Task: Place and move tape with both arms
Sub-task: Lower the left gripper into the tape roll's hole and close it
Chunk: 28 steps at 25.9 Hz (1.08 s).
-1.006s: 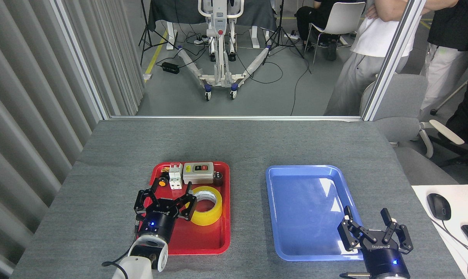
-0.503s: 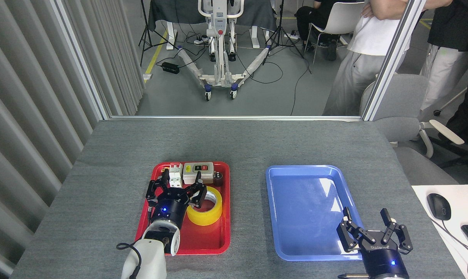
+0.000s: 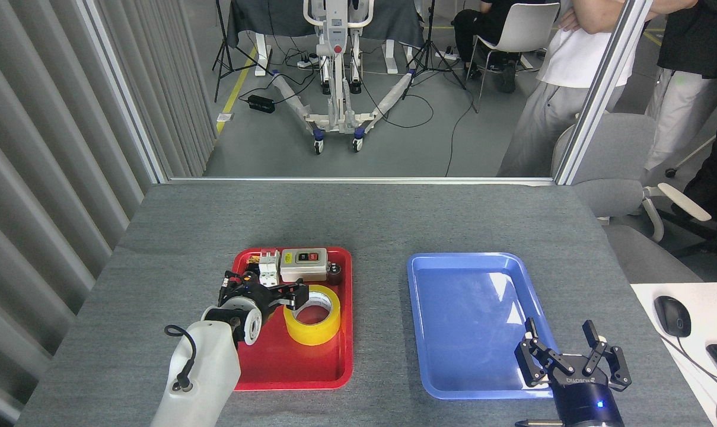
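The tape [image 3: 312,314], a yellow roll with a white core, lies flat in the red tray [image 3: 311,370], right of its middle. My left gripper [image 3: 268,289] is tipped down low over the tray just left of the roll. Its black fingers are spread open, and one fingertip [image 3: 300,292] reaches the roll's upper-left rim; whether it touches is unclear. My right gripper [image 3: 571,354] hangs open with nothing in it, over the near right corner of the blue tray [image 3: 471,264].
At the back of the red tray sit a grey switch box [image 3: 303,264], a white breaker [image 3: 268,262] and a small dark cylinder [image 3: 335,273]. A mouse [image 3: 671,315] lies on a white desk at right. People stand beyond the table's far edge.
My left arm has pushed forward and pitched its gripper down, from above the tray's near left part to low beside the tape's left rim. The right gripper has barely moved.
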Motion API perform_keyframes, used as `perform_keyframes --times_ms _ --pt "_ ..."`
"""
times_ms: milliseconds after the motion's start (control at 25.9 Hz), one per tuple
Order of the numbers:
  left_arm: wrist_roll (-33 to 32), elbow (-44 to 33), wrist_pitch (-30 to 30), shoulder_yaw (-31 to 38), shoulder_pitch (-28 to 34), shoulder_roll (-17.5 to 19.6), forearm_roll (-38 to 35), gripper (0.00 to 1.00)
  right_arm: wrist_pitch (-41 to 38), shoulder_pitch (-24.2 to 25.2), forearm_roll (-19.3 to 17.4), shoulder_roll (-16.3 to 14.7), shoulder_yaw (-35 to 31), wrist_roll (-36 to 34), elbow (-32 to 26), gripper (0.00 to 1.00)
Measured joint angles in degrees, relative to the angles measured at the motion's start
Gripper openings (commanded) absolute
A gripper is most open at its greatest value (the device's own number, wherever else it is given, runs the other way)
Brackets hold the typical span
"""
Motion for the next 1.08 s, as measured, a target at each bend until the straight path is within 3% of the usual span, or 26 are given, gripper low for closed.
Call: perform_keyframes --times_ms 348,580,812,1083 --pt "-14.47 3.66 -0.15 -0.77 -5.98 1.03 0.37 0.99 0.03 0.11 1.67 0.78 0.04 -0.02 0.03 1.0" --pt "-20.02 4.07 -1.07 -1.04 -7.3 0.57 2.18 0.99 0.27 0.12 2.3 0.96 -0.15 -0.03 0.19 1.0" --pt "-22.52 5.38 -5.12 -1.14 -8.36 0.37 6.12 0.99 0.42 0.59 3.3 1.36 -0.29 -0.04 0.13 1.0" --pt "-22.15 7.67 -5.73 -2.45 -8.48 -0.08 6.03 0.98 0.42 1.03 4.71 1.51 -0.37 -0.04 0.03 1.0"
